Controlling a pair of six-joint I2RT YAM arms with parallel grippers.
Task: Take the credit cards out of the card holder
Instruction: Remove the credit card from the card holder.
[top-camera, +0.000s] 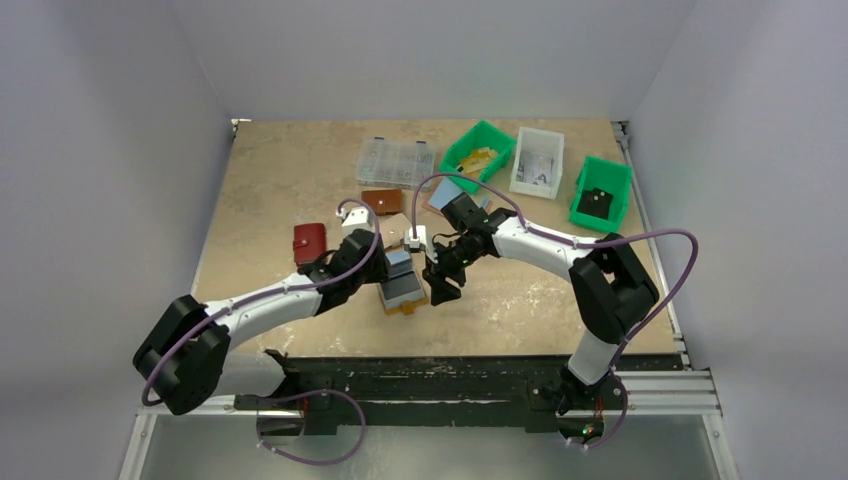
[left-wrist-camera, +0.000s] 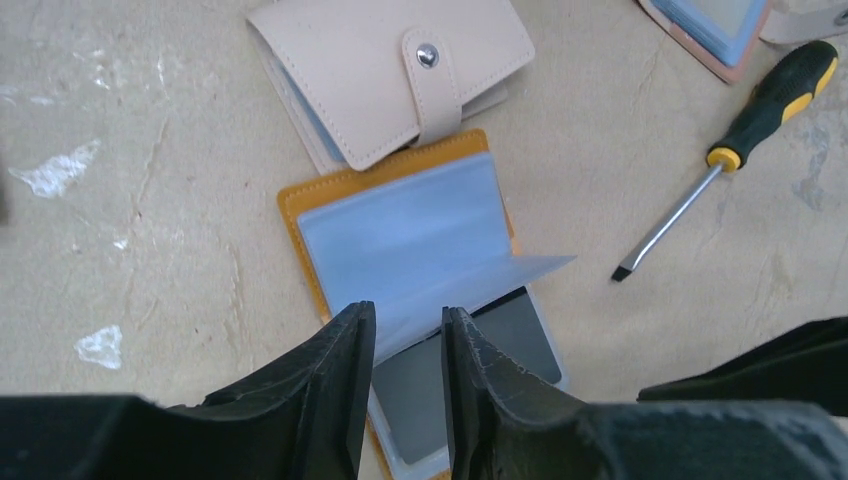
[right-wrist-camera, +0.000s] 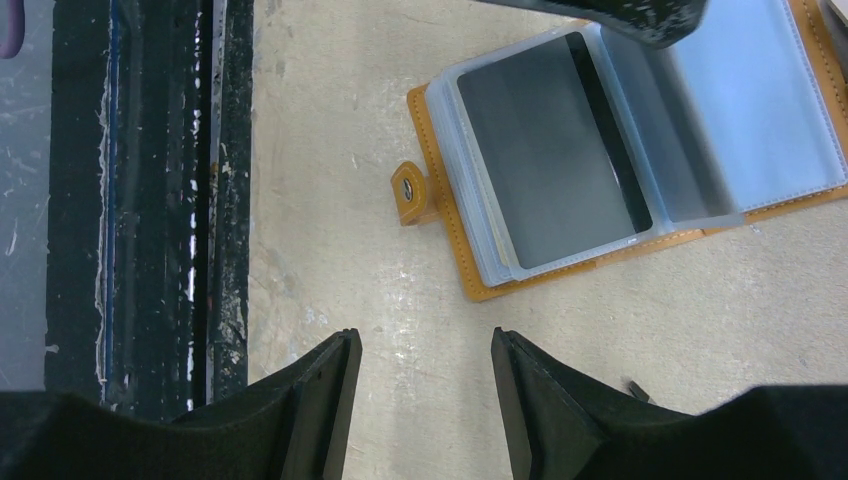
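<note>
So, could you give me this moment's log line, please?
Mustard-yellow leather card holder lying open | dark grey plastic card tucked inside | left gripper open astride clear sleeve page | right gripper open, empty

The card holder (right-wrist-camera: 412, 195) is mustard yellow with matching stitching, its sleeves (left-wrist-camera: 400, 235) pale blue-grey and see-through; the card (right-wrist-camera: 545, 165) showing in one is dark grey with a black stripe. Just beyond it lies a cream wallet (left-wrist-camera: 390, 70) with a silver snap, and to the right a screwdriver (left-wrist-camera: 775, 95) with a black-and-yellow handle. My left tool (left-wrist-camera: 405, 320) and right tool (right-wrist-camera: 425, 345) are black. The worktop (left-wrist-camera: 150, 250) is mottled beige with white scuffs. Farther off sit a red wallet (top-camera: 309, 242), a brown wallet (top-camera: 382, 201), two green bins (top-camera: 478, 150) and a white bin (top-camera: 537, 161).
</note>
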